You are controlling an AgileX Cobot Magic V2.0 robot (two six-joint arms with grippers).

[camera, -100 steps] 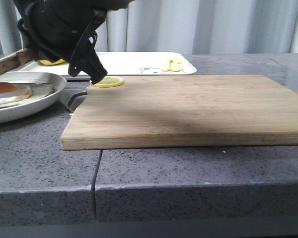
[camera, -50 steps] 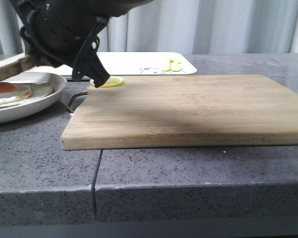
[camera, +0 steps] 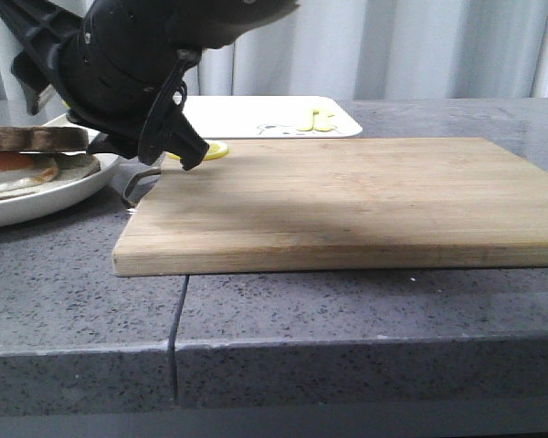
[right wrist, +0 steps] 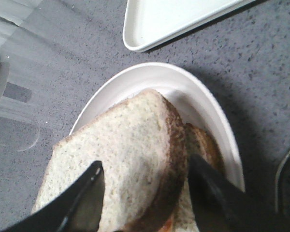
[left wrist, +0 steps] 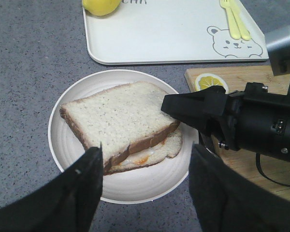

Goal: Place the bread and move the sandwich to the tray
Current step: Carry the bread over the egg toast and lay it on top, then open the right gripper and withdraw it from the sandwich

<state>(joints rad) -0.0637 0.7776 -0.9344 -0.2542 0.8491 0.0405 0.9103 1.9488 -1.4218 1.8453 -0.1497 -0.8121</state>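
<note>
At the far left of the front view the white bowl (camera: 73, 187) sits on the grey counter (camera: 73, 292), with the fried egg (camera: 14, 169) in it and the bread (camera: 32, 139) lying flat on top, so the sandwich (left wrist: 130, 128) is in the bowl and not on the tray (camera: 256, 114). The left gripper (left wrist: 145, 147) hangs over the bowl with its fingers spread wide and nothing between them. Just right of the bread, the right gripper (right wrist: 145, 162) is low over the slice's right edge, fingers apart, the bread's face showing in the gap. Further right a lemon slice (left wrist: 211, 82) rests on the far left corner of the cutting board (camera: 347, 196). The tray lies behind, carrying yellow cutlery (camera: 317, 119) beside its bear drawing (left wrist: 230, 42)
</note>
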